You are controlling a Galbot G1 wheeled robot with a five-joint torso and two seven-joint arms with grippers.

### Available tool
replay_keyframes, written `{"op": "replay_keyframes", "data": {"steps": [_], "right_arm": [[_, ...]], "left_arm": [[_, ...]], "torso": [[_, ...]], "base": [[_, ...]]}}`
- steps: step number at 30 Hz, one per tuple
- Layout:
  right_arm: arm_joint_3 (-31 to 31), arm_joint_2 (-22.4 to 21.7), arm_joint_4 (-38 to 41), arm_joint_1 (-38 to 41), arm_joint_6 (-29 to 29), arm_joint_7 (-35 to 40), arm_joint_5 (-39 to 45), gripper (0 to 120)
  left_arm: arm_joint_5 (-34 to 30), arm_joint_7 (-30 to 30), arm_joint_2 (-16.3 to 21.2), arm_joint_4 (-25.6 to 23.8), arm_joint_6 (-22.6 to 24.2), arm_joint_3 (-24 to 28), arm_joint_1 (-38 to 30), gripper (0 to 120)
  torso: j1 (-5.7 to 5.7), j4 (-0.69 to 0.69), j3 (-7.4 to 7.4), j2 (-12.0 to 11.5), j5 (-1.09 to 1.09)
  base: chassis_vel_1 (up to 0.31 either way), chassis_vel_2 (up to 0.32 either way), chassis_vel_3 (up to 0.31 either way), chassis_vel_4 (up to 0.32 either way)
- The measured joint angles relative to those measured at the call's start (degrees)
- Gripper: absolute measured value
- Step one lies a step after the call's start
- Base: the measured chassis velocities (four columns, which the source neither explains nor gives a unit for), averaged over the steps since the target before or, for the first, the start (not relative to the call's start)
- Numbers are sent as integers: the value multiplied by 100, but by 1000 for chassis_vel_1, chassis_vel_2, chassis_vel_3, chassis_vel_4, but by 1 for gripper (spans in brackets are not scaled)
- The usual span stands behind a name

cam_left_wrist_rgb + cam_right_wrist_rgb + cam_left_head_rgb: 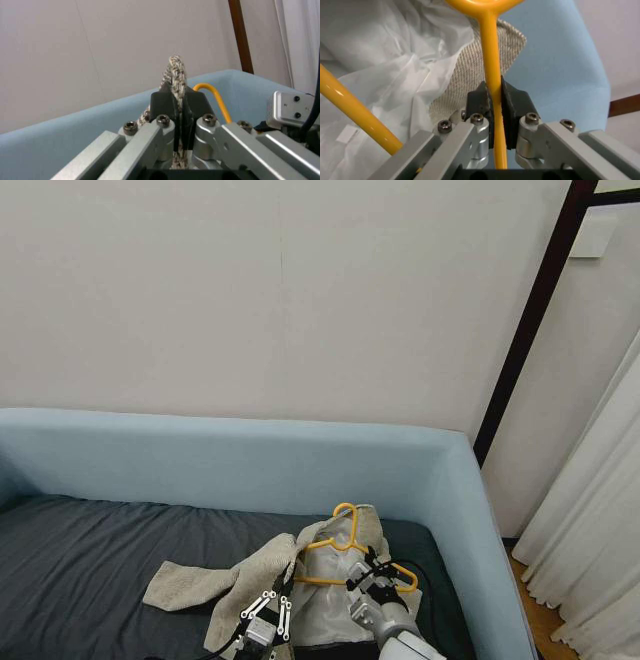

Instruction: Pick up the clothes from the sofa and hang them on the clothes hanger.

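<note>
A beige knit garment (250, 572) with a pale lining (325, 605) lies on the dark sofa seat (80, 560) near its right end. A yellow hanger (345, 550) rests over it. My left gripper (266, 612) is shut on a fold of the knit garment (175, 80), lifted above its fingers. My right gripper (374, 576) is shut on the hanger's yellow bar (491, 86), just below its hook. The knit garment (475, 78) and lining (385, 56) lie behind that bar.
The sofa has a light blue backrest (230, 465) and a right armrest (495, 580). A white wall rises behind. A dark door frame (530, 310) and white curtains (600, 520) stand to the right.
</note>
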Motion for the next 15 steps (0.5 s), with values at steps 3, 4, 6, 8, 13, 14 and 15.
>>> {"op": "replay_keyframes", "data": {"steps": [3,4,6,8,13,14,15], "right_arm": [[2,6,4,30,-1,122,415,4],[2,6,4,30,-1,122,415,4],[-68,98,-33,141,-4,342,935,4],[-207,292,-135,317,-4,650,1490,4],[-469,583,-336,579,-4,963,1966,4],[-527,646,-383,627,-4,1024,2026,4],[-527,646,-383,627,-4,1024,2026,4]], "left_arm": [[16,14,-12,27,1,42,7,0],[16,14,-12,27,1,42,7,0],[41,48,-35,66,-1,84,10,0],[102,108,-90,149,-9,175,-4,0],[177,135,-225,332,-10,311,-75,0],[185,136,-257,373,-9,343,-84,0],[185,136,-257,373,-9,343,-84,0]], "torso": [[0,1,0,0,0],[0,1,0,0,0],[0,-1,0,0,0],[0,3,0,0,0],[0,2,0,0,-1],[0,2,0,0,-1],[0,2,0,0,-1]], "base": [[0,0,0,0],[0,0,0,0],[0,0,0,0],[0,0,0,0],[0,0,0,0],[0,0,0,0],[0,0,0,0]]}}
